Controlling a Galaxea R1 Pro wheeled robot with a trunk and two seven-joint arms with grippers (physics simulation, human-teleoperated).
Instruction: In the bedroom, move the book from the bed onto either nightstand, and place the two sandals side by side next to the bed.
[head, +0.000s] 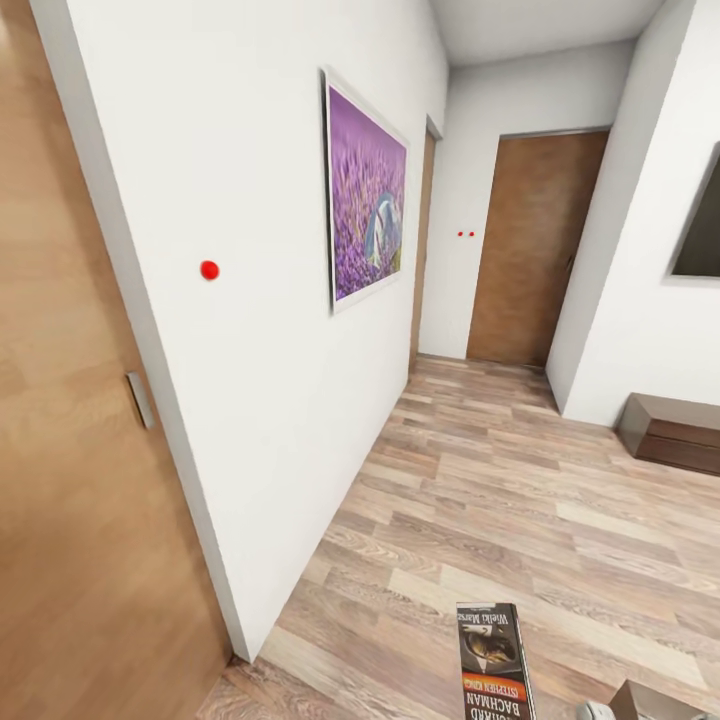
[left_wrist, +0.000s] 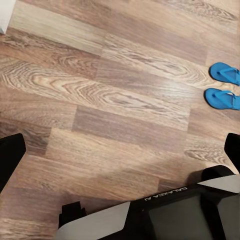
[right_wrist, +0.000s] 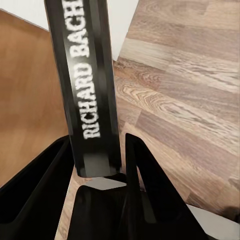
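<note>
The book (right_wrist: 87, 75), a thin dark paperback with "RICHARD BACH" in white on its spine, stands between the black fingers of my right gripper (right_wrist: 95, 170), which is shut on its lower end. In the head view the book (head: 493, 660) hangs over the wood-plank floor at the bottom edge, its orange band and grey picture showing. Two bright blue sandals (left_wrist: 225, 73) (left_wrist: 221, 97) lie side by side on the floor. My left gripper (left_wrist: 121, 150) hangs open above bare planks, with one black finger (left_wrist: 10, 155) far from the other and nothing between them.
A white wall with a purple lavender picture (head: 365, 195) runs along the left. A wooden door (head: 60, 450) stands close at the left and another door (head: 535, 250) at the corridor's end. A low dark brown bench (head: 675, 430) sits at the right. My base (left_wrist: 165, 215) shows below the left wrist.
</note>
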